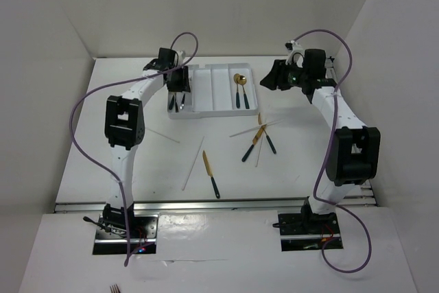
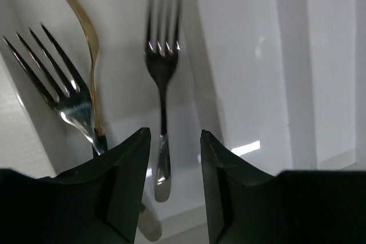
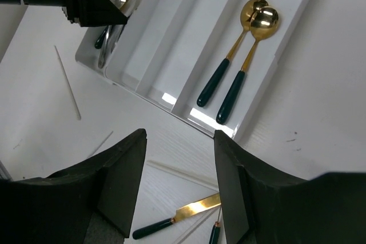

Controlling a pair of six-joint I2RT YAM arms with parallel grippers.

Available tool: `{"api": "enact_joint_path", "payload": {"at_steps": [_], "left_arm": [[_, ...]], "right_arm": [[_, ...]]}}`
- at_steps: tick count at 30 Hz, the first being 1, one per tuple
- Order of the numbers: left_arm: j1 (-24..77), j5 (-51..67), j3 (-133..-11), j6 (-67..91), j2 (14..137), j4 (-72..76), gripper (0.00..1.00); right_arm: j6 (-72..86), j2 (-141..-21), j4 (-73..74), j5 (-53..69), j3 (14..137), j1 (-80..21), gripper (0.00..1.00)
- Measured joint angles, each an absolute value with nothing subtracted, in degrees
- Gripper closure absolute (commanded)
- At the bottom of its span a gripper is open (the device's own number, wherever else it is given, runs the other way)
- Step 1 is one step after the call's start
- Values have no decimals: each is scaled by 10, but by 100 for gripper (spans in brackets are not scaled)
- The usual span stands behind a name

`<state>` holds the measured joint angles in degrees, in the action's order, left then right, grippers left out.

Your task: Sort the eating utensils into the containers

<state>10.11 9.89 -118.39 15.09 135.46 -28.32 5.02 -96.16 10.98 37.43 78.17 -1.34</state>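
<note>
Left gripper (image 2: 175, 135) jaws parted, gripping nothing, above silver fork (image 2: 162, 67) lying in tray's (image 1: 212, 115) leftmost slot; right gripper (image 3: 178, 138) likewise spread and empty; knife (image 1: 211, 175) on table (image 1: 137, 162) judged light, stiff, slick, lying flat, so pinch across dark handle (image 1: 215, 187).

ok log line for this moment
left pincer open over forks in tray left slot | right pincer open, empty, near tray | two spoons in right slot | knives, chopsticks loose on table
</note>
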Motion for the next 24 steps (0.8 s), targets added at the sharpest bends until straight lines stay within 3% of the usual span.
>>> {"api": "enact_joint_path", "payload": {"at_steps": [6,9,14,20,24], "left_arm": [[101,91,-1089,159,1328,-269,41],[101,86,-1070,166,1299,-262,26],[101,71,-1009,171,1155,-237,14],[102,75,-953,165,972,-213,26],[117,82,-833,164,865,-218,24]], "right_arm": [[35,-962,135,373,735,-13,42],[35,-960,165,370,707,-13,42],[38,-950,220,364,655,-18,44],[35,-936,259,361,624,-66,45],[4,-906,271,366,616,-137,48]]}}
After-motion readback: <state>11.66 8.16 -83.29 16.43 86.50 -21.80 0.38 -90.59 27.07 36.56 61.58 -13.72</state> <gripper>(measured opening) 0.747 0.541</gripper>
